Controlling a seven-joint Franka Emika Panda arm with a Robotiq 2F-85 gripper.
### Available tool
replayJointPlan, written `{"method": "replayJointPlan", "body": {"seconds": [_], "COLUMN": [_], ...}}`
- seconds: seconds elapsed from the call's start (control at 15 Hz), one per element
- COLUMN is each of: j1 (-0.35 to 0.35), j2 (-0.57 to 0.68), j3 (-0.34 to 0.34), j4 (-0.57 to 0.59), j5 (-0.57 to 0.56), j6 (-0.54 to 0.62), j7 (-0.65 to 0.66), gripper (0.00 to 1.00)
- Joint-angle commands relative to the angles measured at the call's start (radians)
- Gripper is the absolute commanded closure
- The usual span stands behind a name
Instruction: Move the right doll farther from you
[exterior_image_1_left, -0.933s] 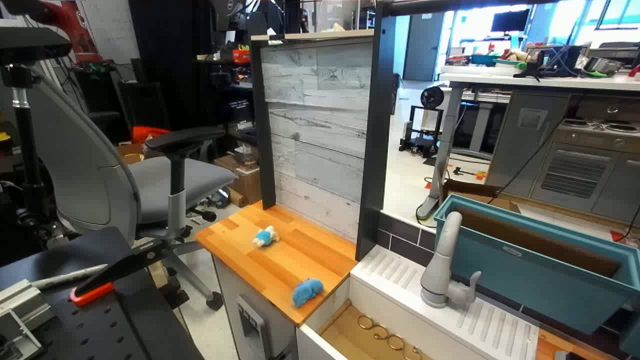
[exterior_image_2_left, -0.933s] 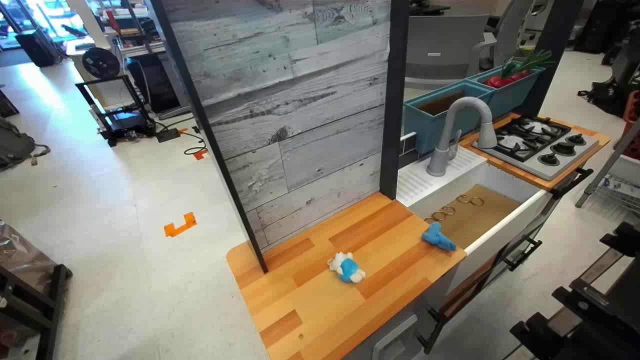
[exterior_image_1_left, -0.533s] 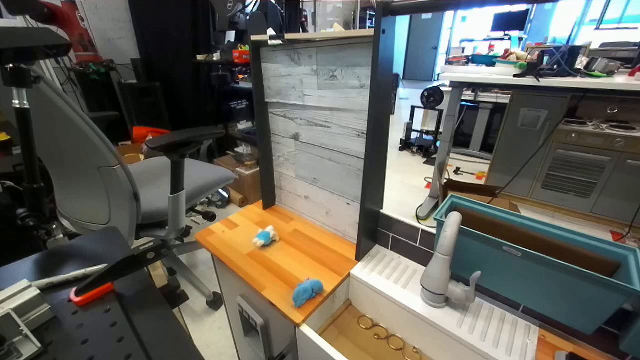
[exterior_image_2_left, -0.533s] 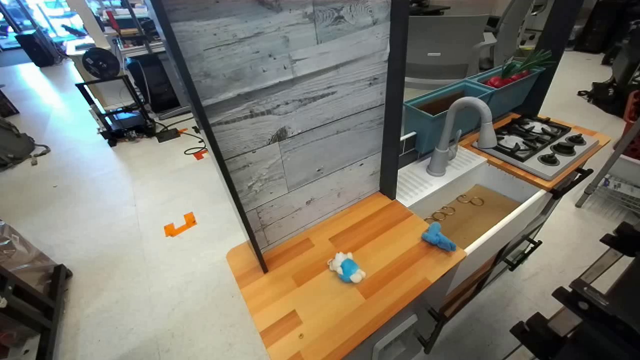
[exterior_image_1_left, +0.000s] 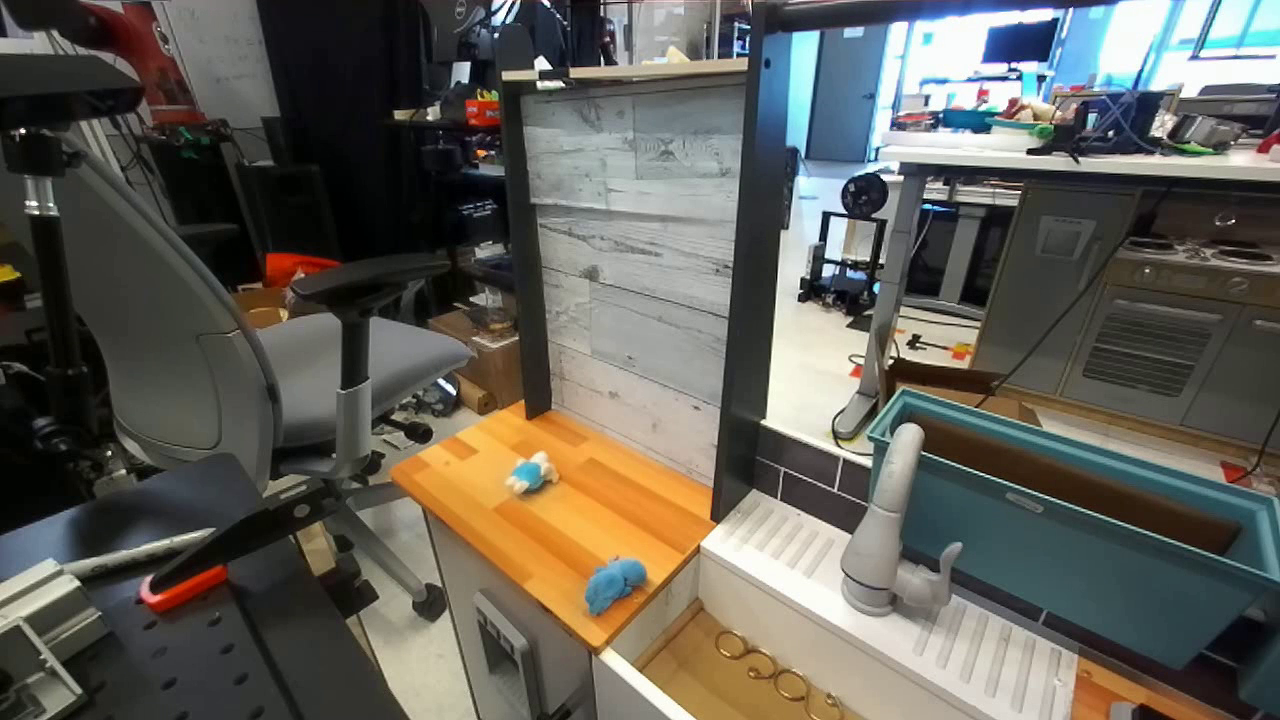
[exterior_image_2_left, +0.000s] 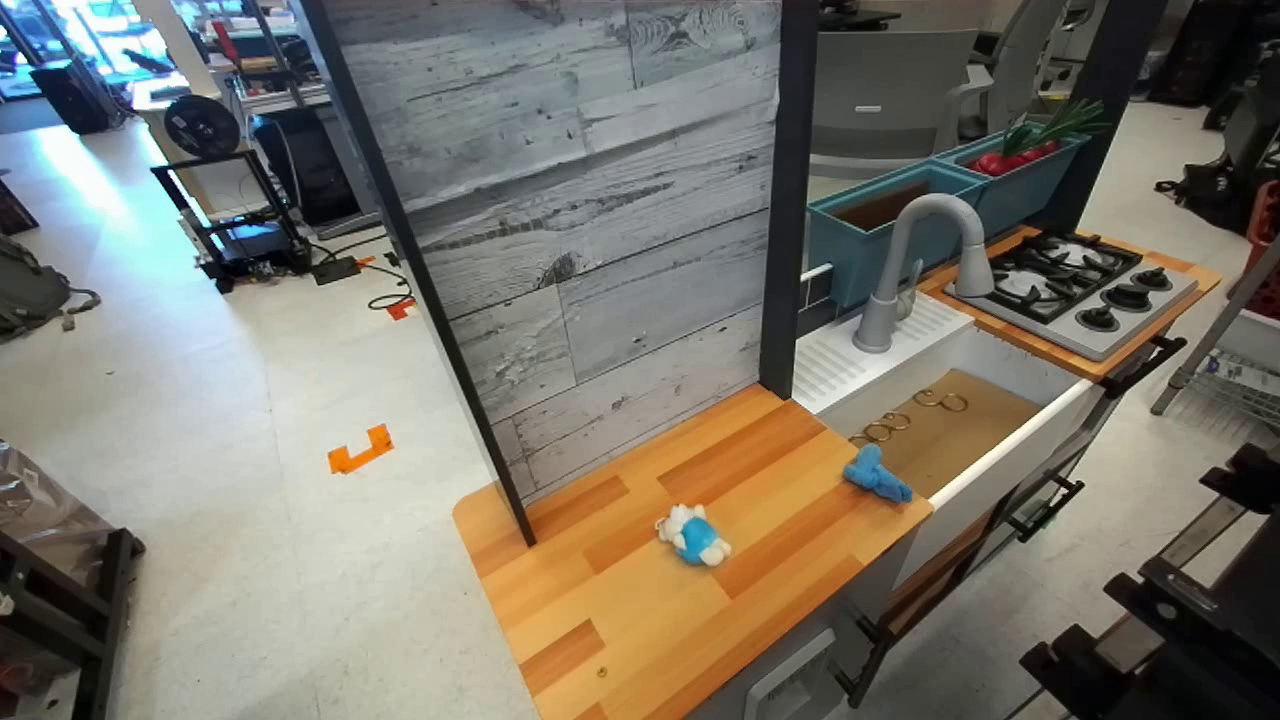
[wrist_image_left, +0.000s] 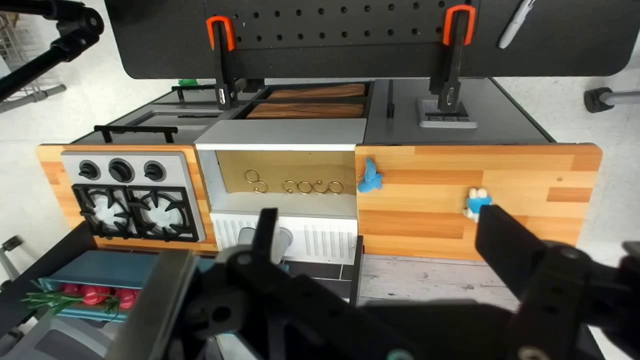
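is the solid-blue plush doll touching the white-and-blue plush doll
Apart: in an exterior view, bare orange wooden counter shows between the solid-blue plush doll and the white-and-blue plush doll.

Blurry gripper (wrist_image_left: 376, 220) in the wrist view, fingers (wrist_image_left: 505, 245) apparently wide apart

The doll (exterior_image_1_left: 615, 585) was a plain mid-blue, oblong and soft-looking. It lay on the counter (exterior_image_2_left: 620, 560), just beside the edge along the sink (wrist_image_left: 310, 205) and near the front corner there. In the wrist view, 1 end tapered toward the counter's front edge, while the broader, lumpy end faced the back. Both exterior views showed it whole, its finer features too small to make out.
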Motion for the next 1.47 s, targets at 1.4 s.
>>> {"method": "replayJointPlan", "body": {"seconds": [1.4], "j1": [-0.060], "j2": [1.162], "j3": [-0.306], "j4": [0.462], "j5": [-0.491], "j6": [0.395], "j7": [0.006], "gripper": [0.00]}}
